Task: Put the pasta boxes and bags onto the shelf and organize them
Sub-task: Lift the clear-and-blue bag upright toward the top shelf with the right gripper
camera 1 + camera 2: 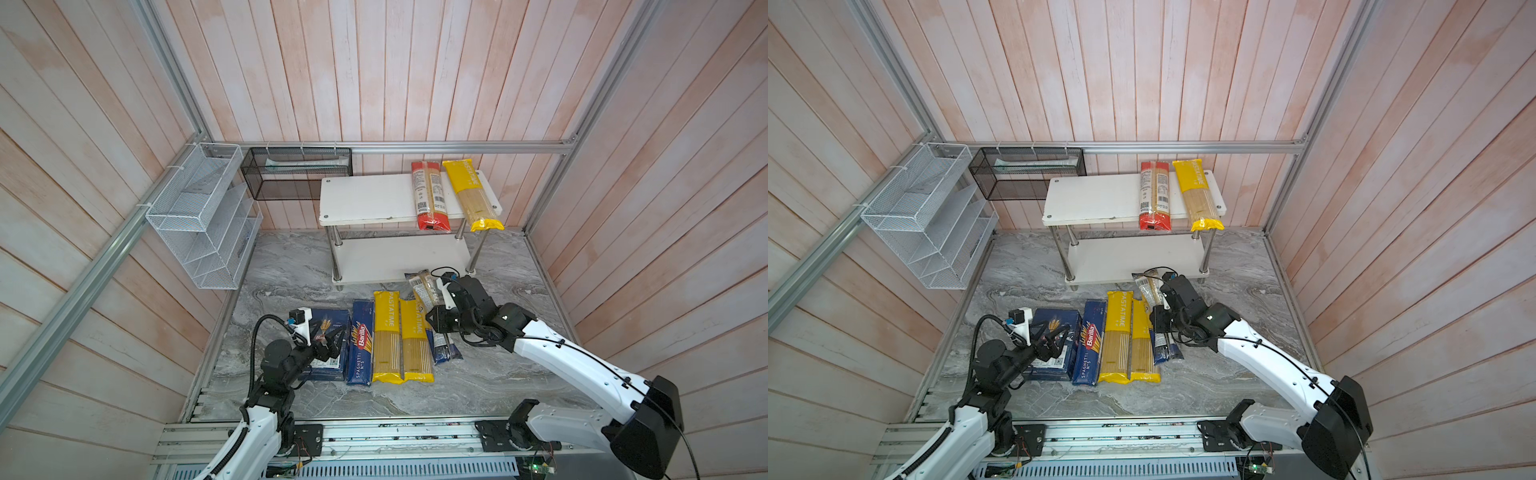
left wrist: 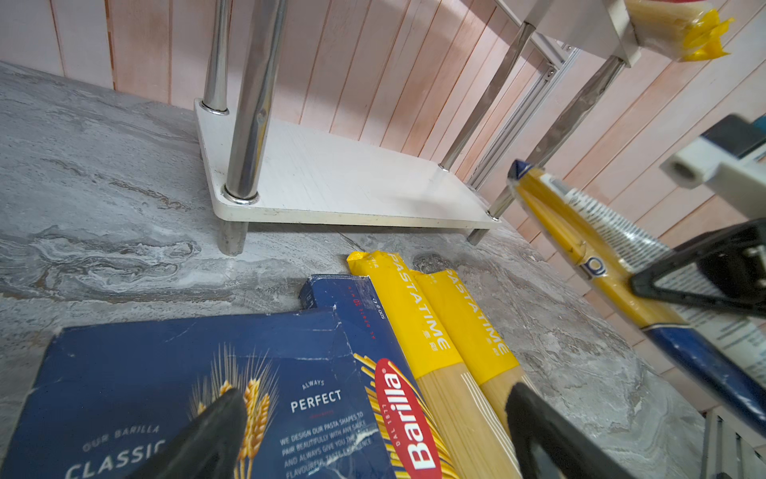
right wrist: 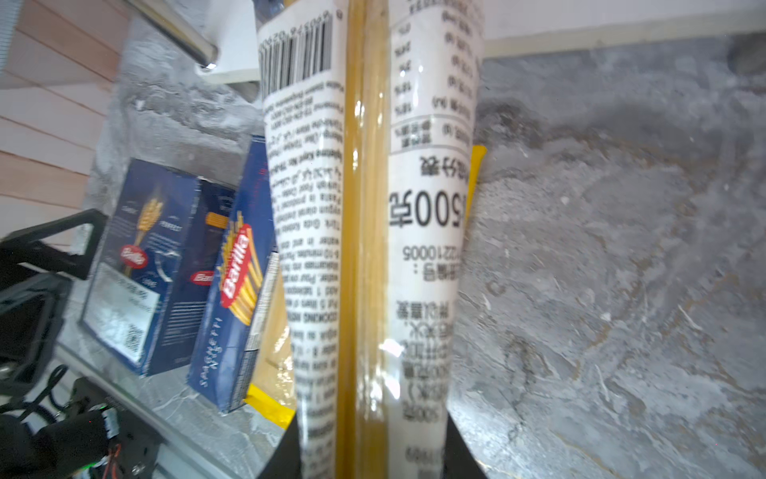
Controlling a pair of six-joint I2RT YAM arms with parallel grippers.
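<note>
The shelf (image 1: 365,199) stands at the back, with a red bag (image 1: 430,195) and a yellow bag (image 1: 471,195) lying on its top board. On the table lie a wide blue Barilla box (image 1: 338,318), a narrow spaghetti box (image 1: 360,343) and two yellow bags (image 1: 386,336) (image 1: 415,340) side by side. My right gripper (image 1: 436,320) (image 3: 373,448) is shut on the dark blue and clear bag (image 1: 422,286) (image 3: 369,207) at its middle. The bag's far end points at the shelf's lower board. My left gripper (image 1: 332,343) (image 2: 375,394) hangs open over the wide box (image 2: 166,373).
A white wire rack (image 1: 199,216) and a black mesh basket (image 1: 297,172) hang on the back left walls. The shelf's lower board (image 1: 399,257) is bare. An aluminium rail (image 1: 374,436) runs along the table's front edge under both arm bases.
</note>
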